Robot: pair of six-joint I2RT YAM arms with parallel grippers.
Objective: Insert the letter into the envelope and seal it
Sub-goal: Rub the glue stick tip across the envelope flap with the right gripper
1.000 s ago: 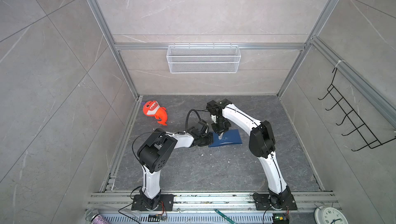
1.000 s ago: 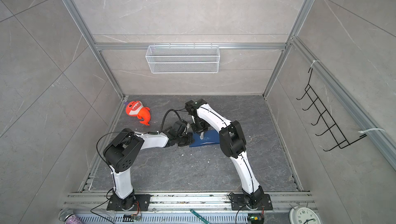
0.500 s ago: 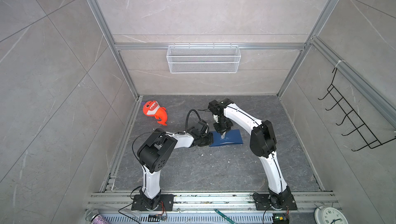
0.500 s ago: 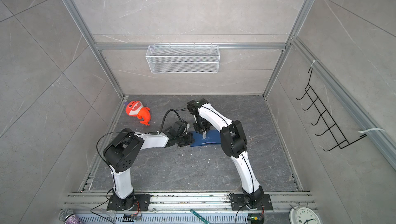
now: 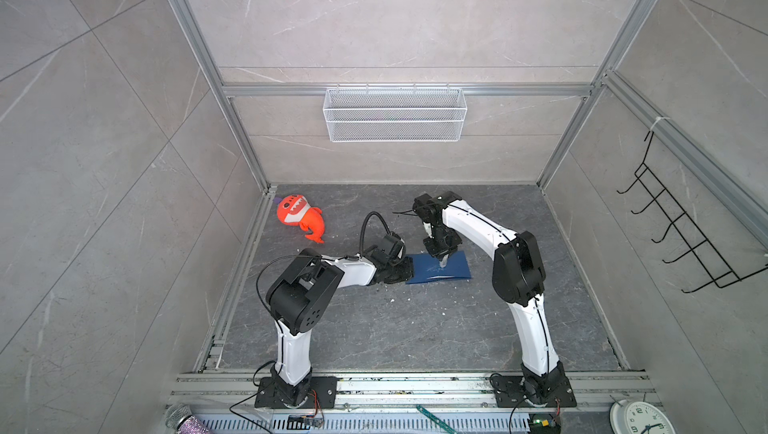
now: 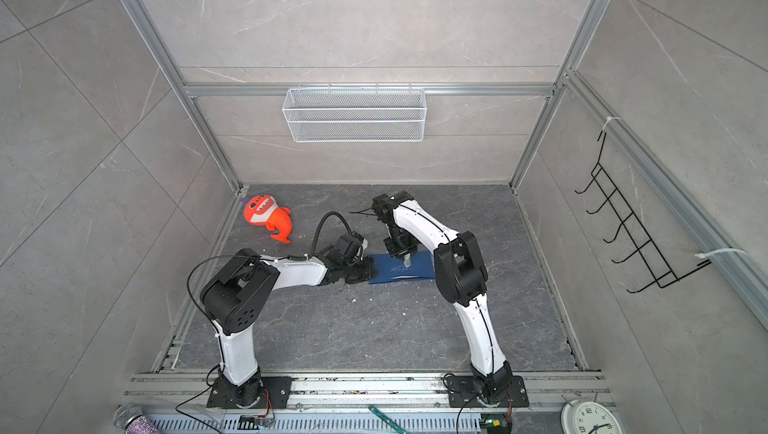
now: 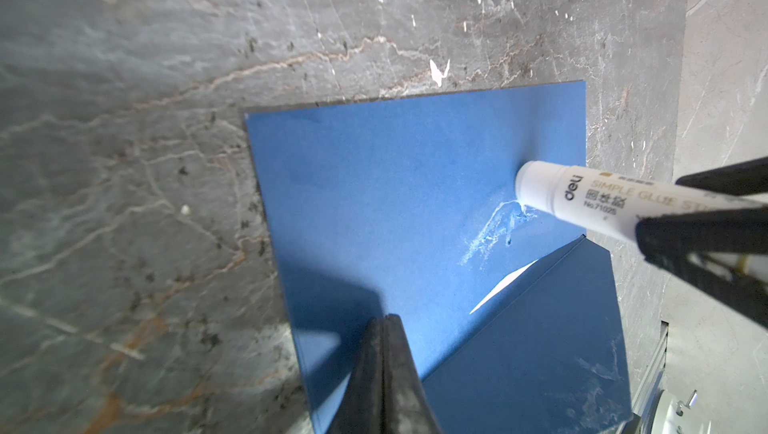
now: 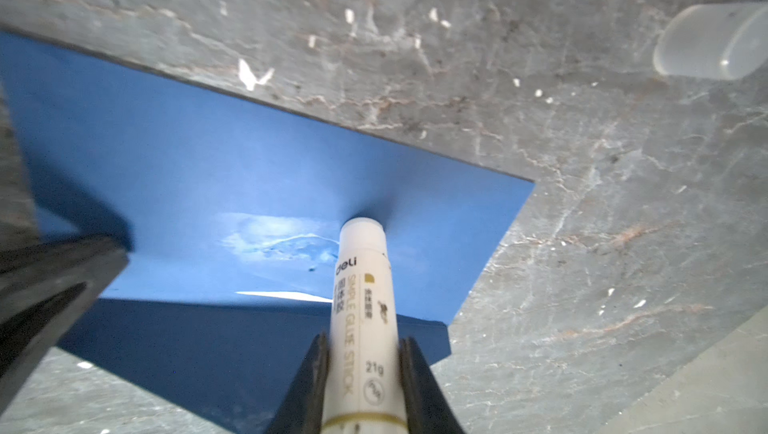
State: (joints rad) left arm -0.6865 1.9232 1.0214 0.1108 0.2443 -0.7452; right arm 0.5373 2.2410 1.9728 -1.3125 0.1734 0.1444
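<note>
Two arms are bent in over the navy envelope (image 5: 440,273), which lies flat mid-table. The left claw (image 7: 383,322) is pressed fully together, its tips set on the envelope's edge and judged to be pinning it. The right claw (image 8: 361,346) is pinched on a white Deli glue stick (image 8: 360,270), held tip-down. The tip is touching the envelope body directly below that claw, just beside the flap fold. A whitish glue smear (image 7: 492,226) is laid between the two claws, trailing from the tip. The flap (image 7: 540,328) is seen open, not pressed down. The letter is seen nowhere and is judged to be inside already; a pale sliver at the fold is too small to tell. Progress is judged thus: insertion done, gluing underway, flap closing and pressing left.

Grey tiled walls are framed in aluminium. The dark marbled tabletop (image 5: 415,328) is flecked with white crumbs. A wire basket (image 5: 395,114) is mounted on the back wall, well beyond both claws. A black hook rack (image 5: 681,236) is hung well off the right claw's side. An orange plush toy (image 5: 297,216) is left well apart, beyond the left claw. A clear glue cap (image 8: 710,43) is lying near the right claw, off the envelope.
</note>
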